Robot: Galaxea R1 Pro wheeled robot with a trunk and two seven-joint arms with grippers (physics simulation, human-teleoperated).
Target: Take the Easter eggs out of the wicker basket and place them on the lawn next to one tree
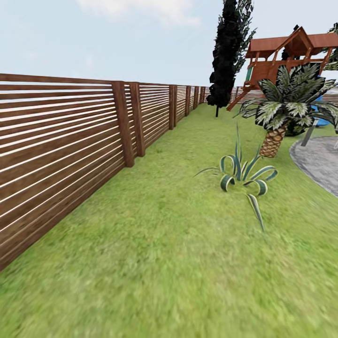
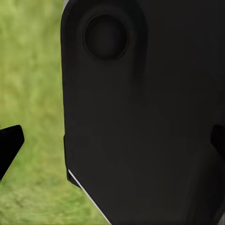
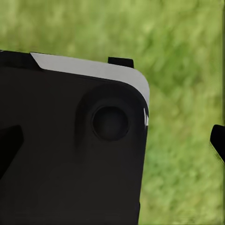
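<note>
Nearest, in the left wrist view, a black robot body panel (image 2: 140, 117) with a round recess blocks most of the sight, blurred green grass beside it; dark tips of the left fingers (image 2: 10, 147) show at the edges, well apart, so they stand open. The right wrist view gives the same: right fingers (image 3: 218, 140) spread open, empty, over grass. From the head, the broad mottled green lawn (image 1: 155, 263) stretches ahead, a brown horizontal-slat wooden fence (image 1: 61, 145) along its left. Farther on stand a striped spiky agave plant (image 1: 244, 173), a short palm (image 1: 281, 112), a grey paved patch (image 1: 319, 159), then a dark slender cypress tree (image 1: 227, 51) and a wooden playset (image 1: 286, 56). I cannot see the eggs or basket here.
</note>
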